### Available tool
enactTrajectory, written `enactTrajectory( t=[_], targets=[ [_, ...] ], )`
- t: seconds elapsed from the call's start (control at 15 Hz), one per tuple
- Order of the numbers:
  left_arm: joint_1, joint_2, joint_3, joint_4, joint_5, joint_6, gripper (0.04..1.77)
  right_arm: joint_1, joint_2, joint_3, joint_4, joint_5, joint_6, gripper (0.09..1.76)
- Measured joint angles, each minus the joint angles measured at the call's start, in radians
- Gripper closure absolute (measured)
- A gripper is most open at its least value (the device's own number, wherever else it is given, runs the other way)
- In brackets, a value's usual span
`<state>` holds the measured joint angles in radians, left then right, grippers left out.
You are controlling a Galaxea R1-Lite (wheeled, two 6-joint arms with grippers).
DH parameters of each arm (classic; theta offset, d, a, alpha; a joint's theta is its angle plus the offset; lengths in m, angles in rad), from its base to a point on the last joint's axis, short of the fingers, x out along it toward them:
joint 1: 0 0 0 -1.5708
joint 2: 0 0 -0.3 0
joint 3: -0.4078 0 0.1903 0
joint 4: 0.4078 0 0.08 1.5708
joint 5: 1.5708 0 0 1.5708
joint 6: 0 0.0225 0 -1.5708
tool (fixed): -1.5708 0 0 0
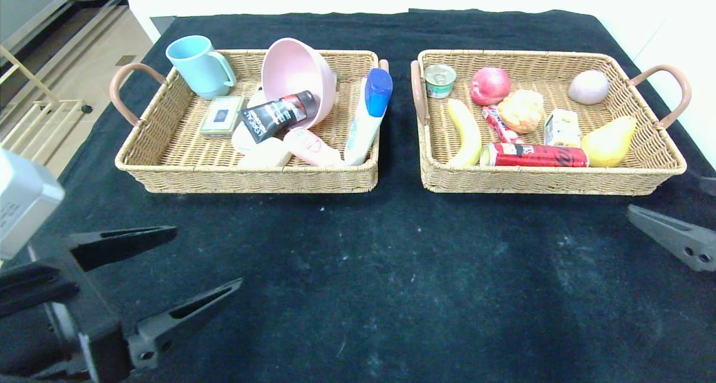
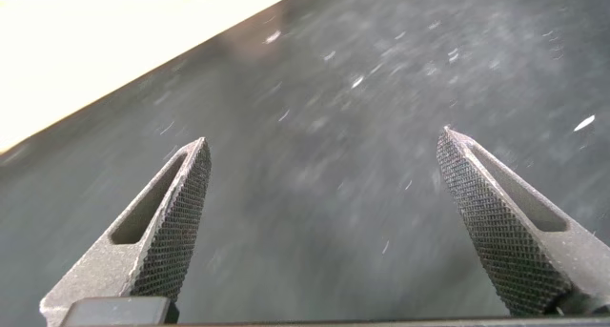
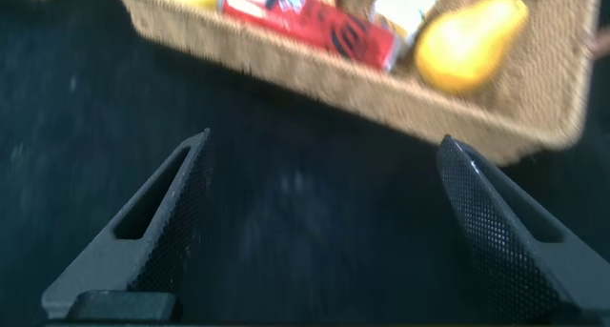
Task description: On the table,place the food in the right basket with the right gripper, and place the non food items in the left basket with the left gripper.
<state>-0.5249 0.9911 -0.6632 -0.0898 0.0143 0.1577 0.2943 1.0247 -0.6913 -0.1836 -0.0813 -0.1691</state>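
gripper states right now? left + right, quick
Left gripper: open, empty, low over the table on its near left side.
Right gripper: open, empty, just in front of the right basket.

right gripper (image 1: 679,237) — cut by frame edge, 1 finger seen | red drink can (image 3: 319,27) — blurred
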Motion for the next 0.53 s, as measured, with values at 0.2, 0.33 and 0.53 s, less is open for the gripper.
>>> enactTrajectory(
  t=[0.2,0.33,0.53],
  targets=[
    [0.073,-0.147,-0.022,0.175,0.018,0.006,0.09,-0.012,-0.192,-0.017,0.255,-0.005,0.000,0.15],
    [0.123,-0.245,-0.040,0.296,0.021,0.011,0.09,-0.016,-0.335,-0.039,0.430,-0.016,0.002,0.15],
    [0.220,-0.380,-0.120,0.521,-0.003,0.036,0.09,-0.065,-0.520,-0.089,0.663,-0.047,0.002,0.15]
  ],
)
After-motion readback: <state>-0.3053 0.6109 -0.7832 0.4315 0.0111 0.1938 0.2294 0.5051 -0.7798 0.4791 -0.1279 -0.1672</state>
